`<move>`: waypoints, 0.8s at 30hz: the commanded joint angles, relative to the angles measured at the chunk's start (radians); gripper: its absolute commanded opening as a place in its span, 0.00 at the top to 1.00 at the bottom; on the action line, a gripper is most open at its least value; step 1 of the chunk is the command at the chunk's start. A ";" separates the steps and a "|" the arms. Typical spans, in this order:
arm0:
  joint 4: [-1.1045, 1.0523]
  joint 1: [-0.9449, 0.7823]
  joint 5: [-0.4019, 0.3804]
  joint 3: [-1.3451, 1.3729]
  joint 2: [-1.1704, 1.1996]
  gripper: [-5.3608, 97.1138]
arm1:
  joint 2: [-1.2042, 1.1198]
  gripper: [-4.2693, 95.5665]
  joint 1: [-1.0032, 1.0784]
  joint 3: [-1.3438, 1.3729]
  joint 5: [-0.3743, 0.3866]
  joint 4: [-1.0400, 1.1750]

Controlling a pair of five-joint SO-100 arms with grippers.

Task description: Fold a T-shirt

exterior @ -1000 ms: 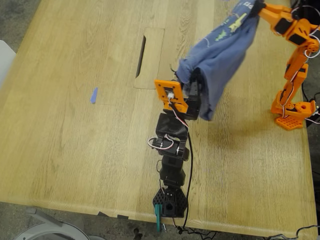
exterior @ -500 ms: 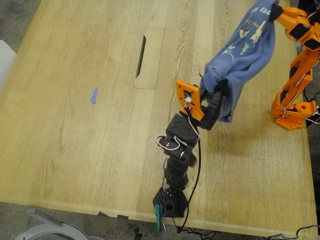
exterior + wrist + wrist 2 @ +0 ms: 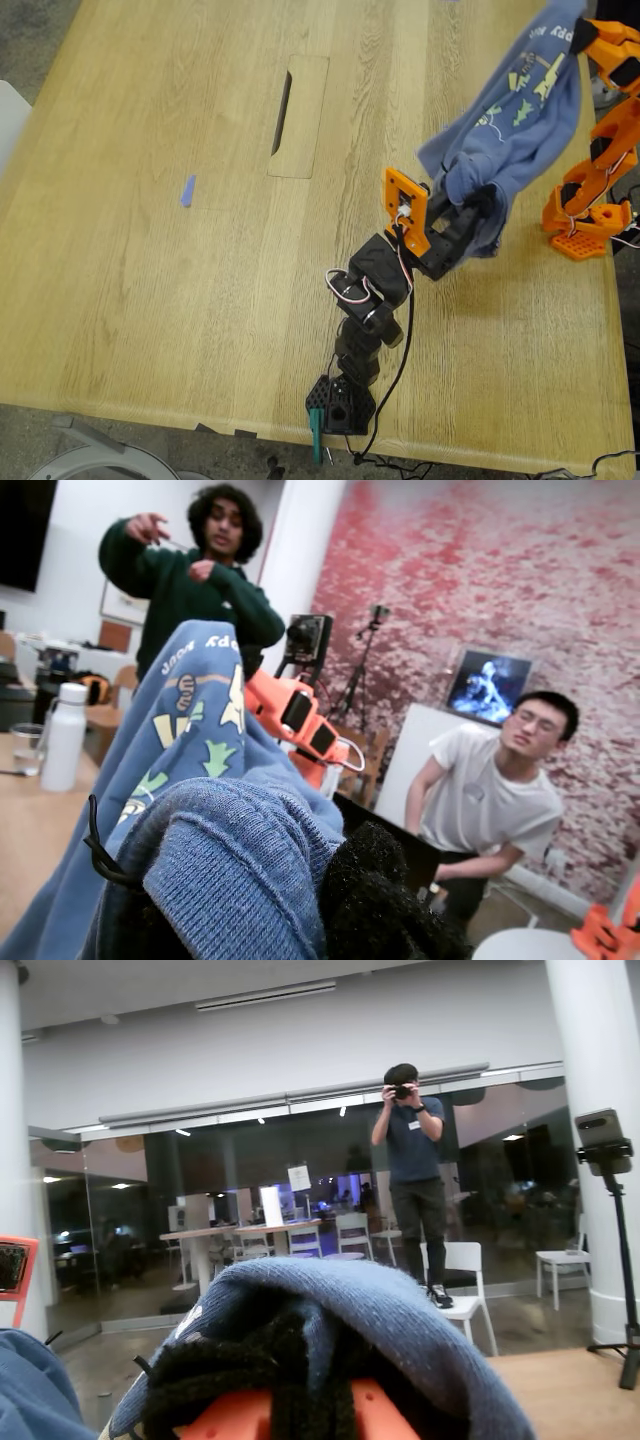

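1. Exterior view: T-shirt [image 3: 520, 110] hangs in mid-air, off the table [image 3: 150, 200], strung betw two arms toward the view's right side
2. My first gripper [image 3: 470, 205], black w/ orange wrist plate, is clamped on the shirt's lower bunched end; first wrist view shows blue knit wadded right at its jaws, w/ the shirt running away from it up to the orange arm
3. My second gripper [image 3: 583, 32], orange, is closed on the upper end near the view's top right corner; second wrist view shows cloth draped over its black-lined jaws
4. Key relation: shirt's long axis runs diagonally from first gripper up & toward the view's right to second gripper. Cloth sags betw them, bunched not spread, print [image 3: 530, 85] facing the camera
5. Pose: black arm [image 3: 375, 290] rises from its base at the table's near edge, leaning toward the view's right. Orange arm [image 3: 600, 150] stands tall over its base by the view's right edge, wrist high
6. Judgement: no fold made yet. Likely next is to draw the ends apart along that axis & lower the shirt flat. Risk: cloth slips from a pinch, or lands crumpled
7. Blue tape [image 3: 187, 190] lies well apart, toward the view's left. People visible in wrist views' background
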 commanded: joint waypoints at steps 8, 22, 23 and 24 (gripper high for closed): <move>0.011 -0.006 0.011 0.043 0.124 0.95 | 0.041 0.96 0.077 0.032 0.012 -0.061; 0.077 -0.293 -0.012 0.052 0.198 0.95 | 0.063 0.96 0.448 -0.002 0.107 -0.061; 0.077 -0.304 -0.012 0.052 0.198 0.95 | 0.063 0.96 0.459 0.000 0.112 -0.061; 0.077 -0.316 -0.012 0.052 0.199 0.95 | 0.064 0.96 0.463 -0.002 0.114 -0.041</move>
